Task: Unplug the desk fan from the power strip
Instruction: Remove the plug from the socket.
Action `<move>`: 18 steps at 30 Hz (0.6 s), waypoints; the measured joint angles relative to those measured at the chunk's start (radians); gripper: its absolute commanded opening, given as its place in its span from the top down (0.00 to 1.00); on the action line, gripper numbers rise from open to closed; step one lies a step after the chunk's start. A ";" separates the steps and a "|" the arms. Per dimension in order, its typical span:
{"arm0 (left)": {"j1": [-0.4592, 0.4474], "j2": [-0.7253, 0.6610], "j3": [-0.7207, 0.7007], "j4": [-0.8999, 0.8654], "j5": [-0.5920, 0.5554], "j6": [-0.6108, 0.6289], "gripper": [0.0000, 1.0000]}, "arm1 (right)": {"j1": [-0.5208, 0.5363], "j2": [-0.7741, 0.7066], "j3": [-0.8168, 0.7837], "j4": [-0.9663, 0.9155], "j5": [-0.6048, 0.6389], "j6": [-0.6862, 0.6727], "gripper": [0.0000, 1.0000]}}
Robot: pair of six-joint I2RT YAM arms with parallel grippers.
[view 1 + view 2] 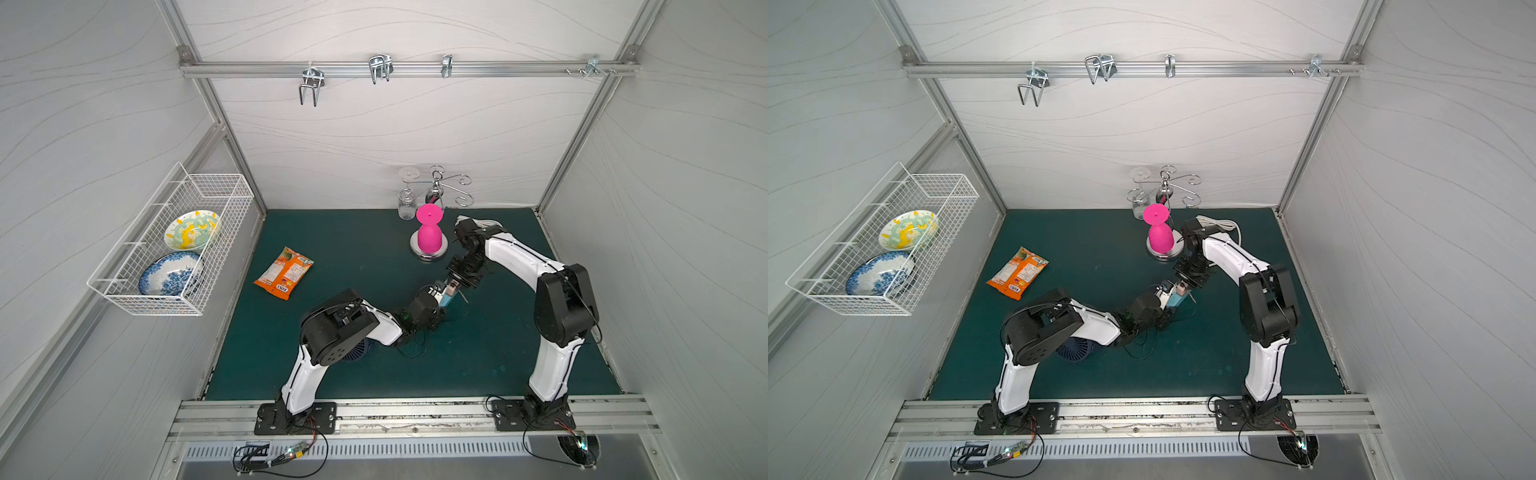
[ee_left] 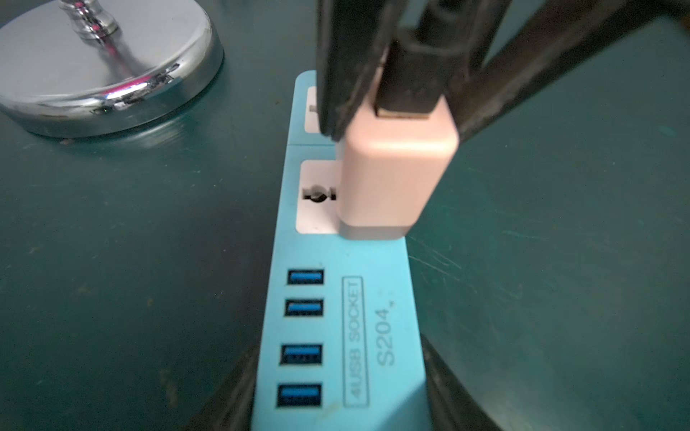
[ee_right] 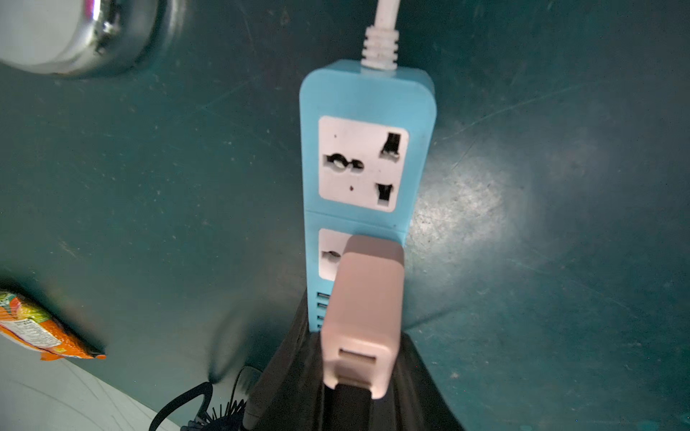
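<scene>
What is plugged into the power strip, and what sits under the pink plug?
The pink plug sits in the power strip socket nearest the USB ports, a black USB connector in its top. It covers most of that socket; its prongs are hidden.

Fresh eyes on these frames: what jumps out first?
The hot-pink goblet upside down on a chrome stand at the mat's back. Mid-mat, both arms meet over the light-blue power strip, where black jaws clamp the pale pink plug. An orange snack bag lies apart.
</scene>
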 measured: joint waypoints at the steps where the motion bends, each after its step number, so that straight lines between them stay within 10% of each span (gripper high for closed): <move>1: 0.000 0.000 0.000 0.000 0.001 0.001 0.65 | 0.000 -0.006 -0.008 0.014 0.001 0.003 0.93; 18: 0.005 0.000 0.000 0.001 0.006 -0.008 0.66 | 0.015 0.115 0.178 -0.148 0.023 -0.019 0.93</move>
